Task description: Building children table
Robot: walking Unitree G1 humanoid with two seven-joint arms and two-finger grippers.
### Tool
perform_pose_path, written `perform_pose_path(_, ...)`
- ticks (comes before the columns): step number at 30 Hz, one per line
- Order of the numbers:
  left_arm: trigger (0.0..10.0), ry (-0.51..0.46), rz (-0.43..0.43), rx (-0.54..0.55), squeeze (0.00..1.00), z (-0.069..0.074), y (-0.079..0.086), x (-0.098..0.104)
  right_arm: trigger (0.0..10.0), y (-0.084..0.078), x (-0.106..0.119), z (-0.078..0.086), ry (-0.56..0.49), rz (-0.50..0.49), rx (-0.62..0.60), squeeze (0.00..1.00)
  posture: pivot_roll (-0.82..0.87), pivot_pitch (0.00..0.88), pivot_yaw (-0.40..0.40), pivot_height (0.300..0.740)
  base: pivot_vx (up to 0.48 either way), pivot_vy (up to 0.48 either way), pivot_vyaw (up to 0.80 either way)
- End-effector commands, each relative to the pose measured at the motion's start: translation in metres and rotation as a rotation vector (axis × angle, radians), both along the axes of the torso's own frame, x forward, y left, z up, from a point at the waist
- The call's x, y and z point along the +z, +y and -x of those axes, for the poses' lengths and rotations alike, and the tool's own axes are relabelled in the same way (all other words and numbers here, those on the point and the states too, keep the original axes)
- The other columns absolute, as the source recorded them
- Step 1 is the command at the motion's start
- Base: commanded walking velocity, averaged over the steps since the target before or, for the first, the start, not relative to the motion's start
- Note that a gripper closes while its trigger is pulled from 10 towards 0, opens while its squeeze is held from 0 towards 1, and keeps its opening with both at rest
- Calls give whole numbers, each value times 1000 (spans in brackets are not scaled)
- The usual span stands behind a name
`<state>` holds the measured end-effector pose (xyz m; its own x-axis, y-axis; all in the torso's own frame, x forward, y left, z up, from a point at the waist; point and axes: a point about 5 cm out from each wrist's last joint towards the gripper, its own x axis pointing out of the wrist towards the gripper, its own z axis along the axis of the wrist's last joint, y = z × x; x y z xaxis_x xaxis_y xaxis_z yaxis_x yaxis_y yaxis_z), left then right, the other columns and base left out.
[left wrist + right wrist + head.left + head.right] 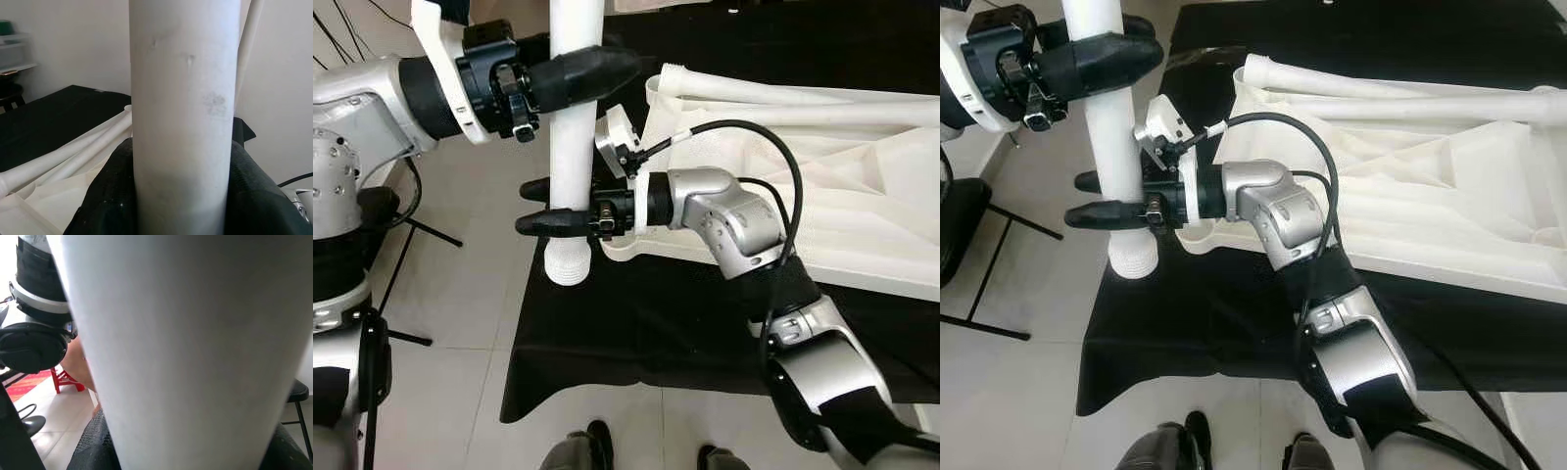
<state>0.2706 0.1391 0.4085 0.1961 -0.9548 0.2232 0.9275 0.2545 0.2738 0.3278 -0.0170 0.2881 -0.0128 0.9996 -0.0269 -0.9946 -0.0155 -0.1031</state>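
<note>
Between both grippers: white table leg (575, 137), held upright, threaded end (568, 264) pointing down and hanging just off the corner of the inverted white tabletop (1430, 186). Right gripper (548, 206) pinches the leg low on its shaft, one black finger on each side, just above the threads. Left gripper (597, 73) clamps the same leg higher up, fingers wrapped around it; left wrist view shows the shaft seated between the dark pads (254, 196).

Beyond the right gripper, on its wrist side: rounded corner socket (1197, 233) of the tabletop, touching or nearly touching the gripper body; cannot tell if the leg's thread is over the socket, it looks offset to the outside. Past that, two more loose legs (1381, 98) lie across the tabletop's ribbed underside. Tabletop rests on a black cloth (636, 333) spread over the surface. Person's shoes (1185, 441) near the cloth's front edge; black stand legs (411, 235) on the tiled floor (460, 392) below the left arm.

Step judged: positioning a leg for insertion, one other already upright on the tabletop. Next move calls for shifting the leg toward the socket, keeping it plumb, lowering until threads engage, then rotating. Risk: cross-threading if tilted.
</note>
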Motion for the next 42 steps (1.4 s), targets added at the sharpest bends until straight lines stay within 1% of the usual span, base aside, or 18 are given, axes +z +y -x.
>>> perform_pose_path(1,10000,-53,-37,-154,149,13,-20,5,0,9,-16,-3,90,41,-74,0,12,234,64,740,0,0,0)
perform_pose_path(2,10000,-53,-37,-154,149,13,-20,5,0,9,-16,-3,90,41,-74,0,12,234,64,740,0,0,0)
perform_pose_path(3,10000,-42,18,-115,1000,11,-18,9,0,10,-11,-7,81,-21,-143,0,13,236,62,740,0,0,0)
perform_pose_path(7,10000,-51,62,-61,1000,8,-12,15,0,8,-7,-11,60,-52,-191,0,12,239,62,740,0,0,0)
perform_pose_path(11,10000,-96,189,155,1000,13,30,26,0,-8,-2,-29,27,-93,-356,0,25,247,52,740,0,0,0)
perform_pose_path(14,10000,-106,196,190,1000,16,37,26,0,-11,-3,-31,21,-93,-380,0,25,247,52,740,0,0,0)
perform_pose_path(21,10000,-210,307,452,1000,56,84,41,0,-45,10,-59,-25,-180,-664,0,58,256,32,740,0,0,0)
perform_pose_path(28,10000,-127,347,481,1000,67,84,20,196,-61,31,-63,-21,-343,-683,0,72,269,31,740,0,0,0)
perform_pose_path(29,10000,-56,328,456,1000,67,74,-2,3412,-62,37,-59,-52,-374,-627,0,74,276,33,740,0,0,0)
perform_pose_path(30,10000,28,295,434,1000,67,62,-30,9294,-59,41,-52,-76,-387,-543,0,74,279,33,740,0,0,0)
perform_pose_path(31,10000,149,249,407,259,68,45,-66,10000,-55,41,-44,-104,-376,-450,0,77,296,36,740,0,0,0)
perform_pose_path(32,10000,149,249,407,259,68,45,-66,10000,-55,41,-44,-104,-376,-450,0,77,296,36,740,0,0,0)
perform_pose_path(33,10000,253,164,397,0,73,28,-102,10000,-50,36,-38,-140,-332,-389,0,77,303,36,740,0,0,0)
perform_pose_path(34,10000,352,90,386,0,83,13,-134,10000,-44,30,-33,-173,-274,-338,0,73,323,36,740,0,0,0)
perform_pose_path(35,10000,352,90,386,0,83,13,-134,10000,-44,30,-33,-173,-274,-338,0,73,323,36,740,0,0,0)
perform_pose_path(37,10000,544,-61,423,0,112,-16,-195,10000,-29,8,-24,-221,-132,-209,0,72,361,33,740,0,0,0)
perform_pose_path(41,10000,568,-92,434,0,117,-19,-203,10000,-26,5,-22,-225,-114,-173,0,72,361,33,740,0,0,0)
perform_pose_path(42,10000,604,-92,567,0,120,-19,-216,10000,-21,2,-22,-231,-80,-125,0,75,394,26,740,0,0,0)
